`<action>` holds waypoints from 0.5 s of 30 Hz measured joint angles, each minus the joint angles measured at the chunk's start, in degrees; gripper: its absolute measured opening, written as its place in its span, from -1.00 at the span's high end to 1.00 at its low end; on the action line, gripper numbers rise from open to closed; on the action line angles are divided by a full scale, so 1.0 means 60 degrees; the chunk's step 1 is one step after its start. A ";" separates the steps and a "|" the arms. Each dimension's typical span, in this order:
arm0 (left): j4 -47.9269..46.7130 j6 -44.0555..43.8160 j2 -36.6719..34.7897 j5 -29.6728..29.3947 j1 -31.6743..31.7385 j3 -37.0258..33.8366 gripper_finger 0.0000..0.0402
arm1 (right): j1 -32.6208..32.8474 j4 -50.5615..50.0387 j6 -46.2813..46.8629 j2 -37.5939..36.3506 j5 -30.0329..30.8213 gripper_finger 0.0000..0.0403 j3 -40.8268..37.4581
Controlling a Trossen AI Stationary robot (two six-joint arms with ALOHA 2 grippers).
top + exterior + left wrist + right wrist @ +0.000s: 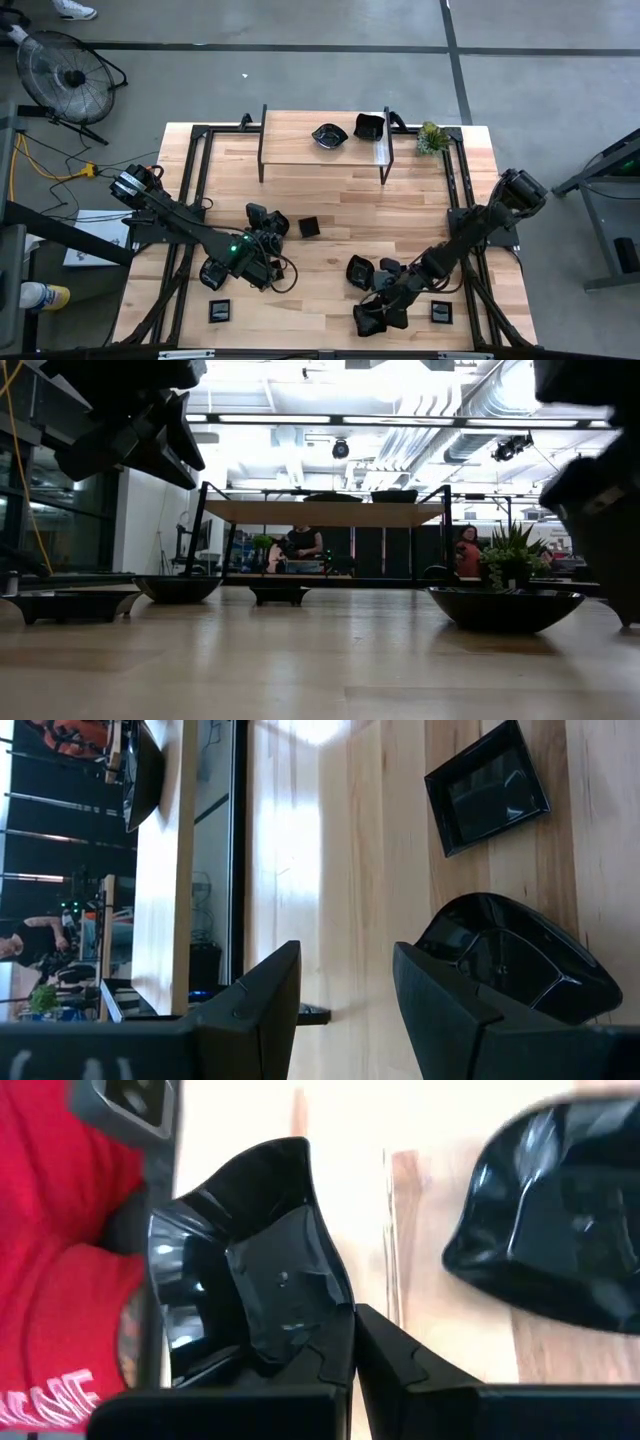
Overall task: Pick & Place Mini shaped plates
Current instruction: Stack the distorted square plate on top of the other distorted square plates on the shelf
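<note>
Tabletop: plate point(250, 1270) between right jaws

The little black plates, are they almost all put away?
Not yet. Two plates sit on the raised shelf. The right gripper has its fingers shut on another plate. The left gripper hangs open above the table, where several plates wait, like the square one.

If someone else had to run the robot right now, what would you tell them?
Left gripper: open, empty, next to an oval plate on the table.
Right gripper: shut on the held plate, near the table's front edge.
Done: two shelf plates sit on the shelf.
To do: probably place the held plate, then the others lying on the table.
</note>
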 joint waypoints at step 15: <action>0.0073 -0.0004 0.0000 -0.0004 0.0000 -0.0001 0.22 | -0.0794 -0.1111 -0.0406 -0.2987 0.2461 0.99 0.0000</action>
